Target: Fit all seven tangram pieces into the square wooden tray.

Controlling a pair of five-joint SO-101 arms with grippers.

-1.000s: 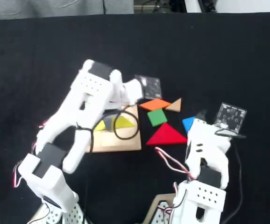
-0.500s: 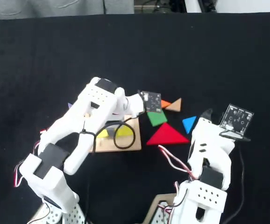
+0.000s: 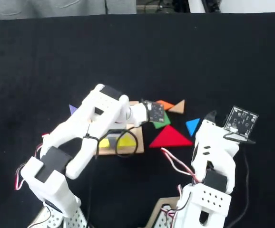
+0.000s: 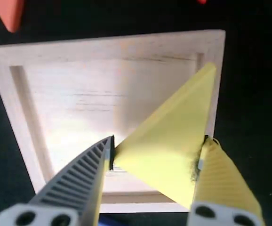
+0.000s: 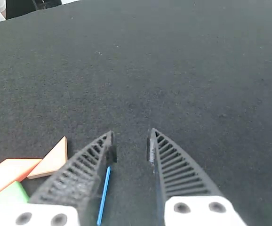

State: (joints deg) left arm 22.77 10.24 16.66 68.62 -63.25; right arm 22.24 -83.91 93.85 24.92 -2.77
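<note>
Left gripper (image 4: pixel 157 143) came down over the tray (image 4: pixel 103 44) with the yellow triangle (image 4: pixel 173 141) clamped between both jaws.
Over the last second its arm swung lower, covering more of the tray. The triangle sat tilted over bare wood with one corner past the rim; floor contact couldn't be told, so it likely wasn't seated yet. Right gripper (image 5: pixel 130 141) backed off a little, jaws apart and empty, uncovering the blue triangle (image 3: pixel 192 126). Red triangle (image 3: pixel 170 137), green square (image 3: pixel 160 120), orange piece (image 3: pixel 165 103) and tan triangle (image 3: pixel 178 107) lay on the table (image 3: pixel 56 57) beside the tray, so this looked like an early placement.
</note>
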